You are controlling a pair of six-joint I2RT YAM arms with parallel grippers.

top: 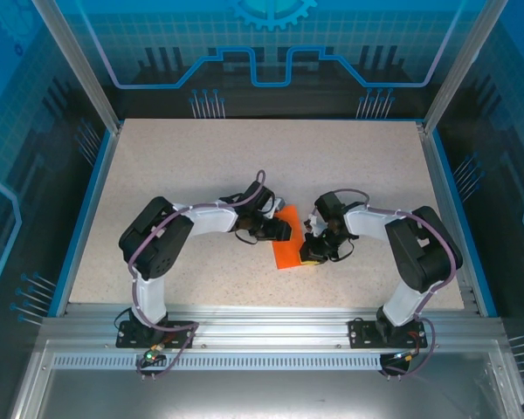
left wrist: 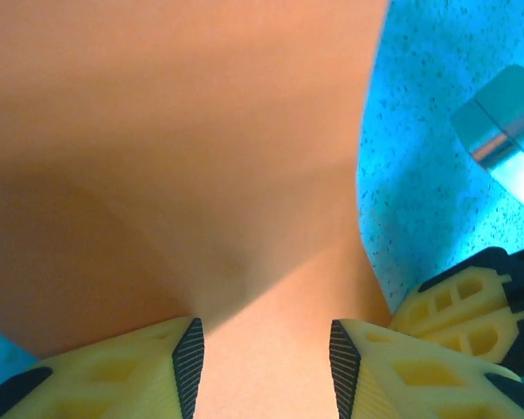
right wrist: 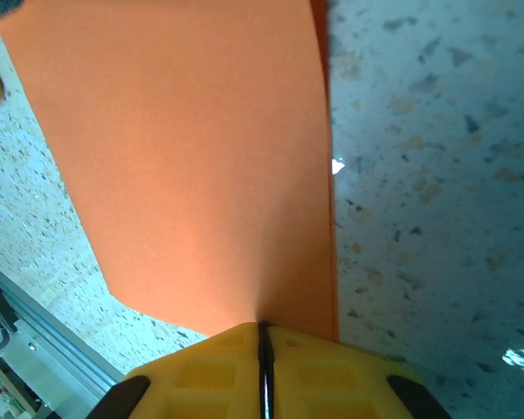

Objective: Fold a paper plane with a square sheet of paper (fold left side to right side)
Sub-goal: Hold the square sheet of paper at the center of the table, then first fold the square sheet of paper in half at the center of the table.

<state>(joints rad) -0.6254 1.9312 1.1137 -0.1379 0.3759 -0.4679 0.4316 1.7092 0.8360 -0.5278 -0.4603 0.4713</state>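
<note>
The square sheet of paper (top: pixel 287 247) lies on the table between my two grippers, bright orange and doubled over into a narrow strip. In the right wrist view the paper (right wrist: pixel 201 157) shows a second layer's edge along its right side. My right gripper (right wrist: pixel 264 349) is shut on the paper's near edge, fingers pressed together; from above the right gripper (top: pixel 313 252) sits at the strip's right side. My left gripper (left wrist: pixel 266 358) is open, its pads wide apart just over the paper (left wrist: pixel 201 157), and from above the left gripper (top: pixel 282 230) sits at the strip's upper left.
The speckled table (top: pixel 201 166) stretches free behind and to both sides of the arms. A metal rail (top: pixel 262 323) runs along the near edge and appears in the right wrist view (right wrist: pixel 17 340). The right gripper's yellow finger (left wrist: pixel 458 305) sits close beside the left one.
</note>
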